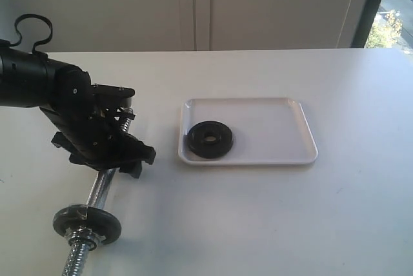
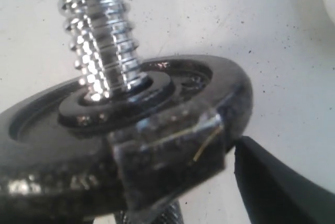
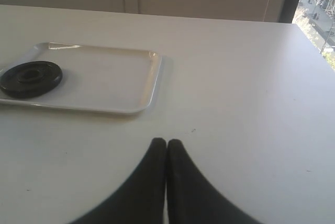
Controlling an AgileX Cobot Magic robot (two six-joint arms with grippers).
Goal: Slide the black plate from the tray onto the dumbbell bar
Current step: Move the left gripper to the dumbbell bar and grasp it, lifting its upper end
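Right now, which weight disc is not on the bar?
The black plate lying flat in the white tray; the greyer disc already sits on the dumbbell bar.

The left arm (image 1: pixel 32 79) reaches in from the left edge of the exterior view, with its wrist angled downward. The left hand (image 1: pixel 106 160) sits low with its jaws spread. One black finger (image 2: pixel 277 187) shows off to one side in the wrist view. The right hand (image 3: pixel 166 148) is outside the exterior view, and its two fingers press together with the tips touching.
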